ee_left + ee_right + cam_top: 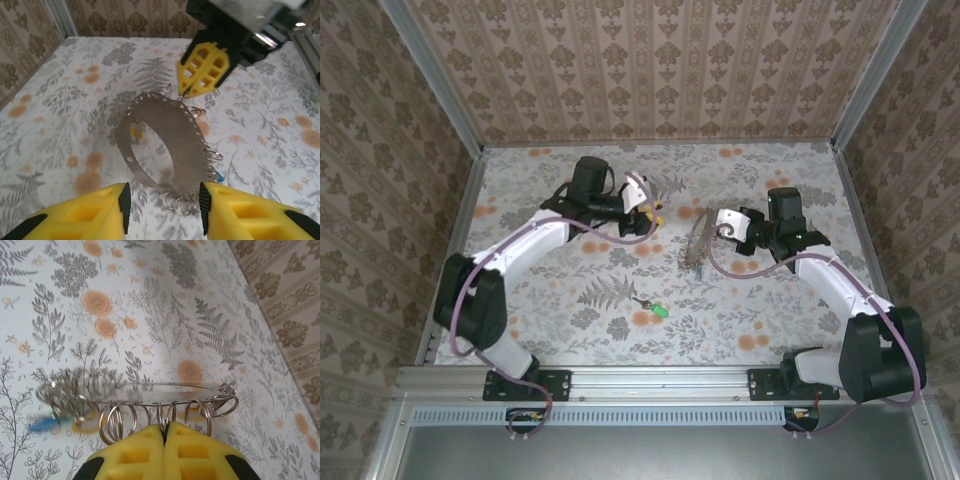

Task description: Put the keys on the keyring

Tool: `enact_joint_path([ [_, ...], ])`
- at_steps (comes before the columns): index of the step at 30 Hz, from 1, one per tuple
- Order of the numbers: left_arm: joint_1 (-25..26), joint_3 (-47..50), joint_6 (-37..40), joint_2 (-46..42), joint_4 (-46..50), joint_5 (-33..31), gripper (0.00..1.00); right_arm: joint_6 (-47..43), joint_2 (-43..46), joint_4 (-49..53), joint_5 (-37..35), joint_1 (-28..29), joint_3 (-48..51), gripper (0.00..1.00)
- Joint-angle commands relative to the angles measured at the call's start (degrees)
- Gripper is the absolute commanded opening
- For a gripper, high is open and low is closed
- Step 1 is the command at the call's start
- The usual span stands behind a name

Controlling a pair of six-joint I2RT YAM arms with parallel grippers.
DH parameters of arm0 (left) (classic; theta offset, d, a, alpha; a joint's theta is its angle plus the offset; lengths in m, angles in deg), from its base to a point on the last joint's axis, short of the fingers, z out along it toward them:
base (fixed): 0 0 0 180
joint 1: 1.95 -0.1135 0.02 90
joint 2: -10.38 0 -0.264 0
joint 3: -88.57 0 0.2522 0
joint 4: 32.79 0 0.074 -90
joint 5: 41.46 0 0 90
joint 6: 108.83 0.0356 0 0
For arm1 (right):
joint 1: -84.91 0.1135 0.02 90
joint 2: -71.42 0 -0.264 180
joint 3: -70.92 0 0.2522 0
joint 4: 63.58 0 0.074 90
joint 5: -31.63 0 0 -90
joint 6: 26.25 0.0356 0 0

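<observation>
Left wrist: ring-fringed grey band keyring (172, 132) pinched by right jaws, left jaws spread.

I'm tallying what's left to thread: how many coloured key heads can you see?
3: a green key loose on the table, a yellow-orange one seen through the keyring, a blue one at its edge. Others may be hidden.

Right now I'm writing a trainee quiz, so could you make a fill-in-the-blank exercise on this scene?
The claw shut on the grey metal hoop fringed with small wire rings belongs to the ____ arm.
The left claw is not shut but ____.
The small metal key lying loose on the flowered table has a ____ plastic head.
Missing words: right; open; green.
</observation>
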Motion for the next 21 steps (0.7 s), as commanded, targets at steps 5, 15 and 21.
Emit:
enact_joint_path([
  [5, 3.02, -9.84, -2.08, 12.61, -8.58, 5.04, 0.45, 4.35, 2.60, -1.92, 7.34, -0.59, -2.61, 0.00],
  [15, 5.44, -1.84, -23.42, 14.26, -28.95, 7.01, 0.56, 14.17, 5.10, -11.34, 12.02, -0.74, -0.41, 0.00],
  [21, 6.61, 3.23, -30.43, 11.83, -34.62, 8.10, 0.63, 15.51, 5.10, -13.23, 12.48, -0.76, 0.45, 0.00],
])
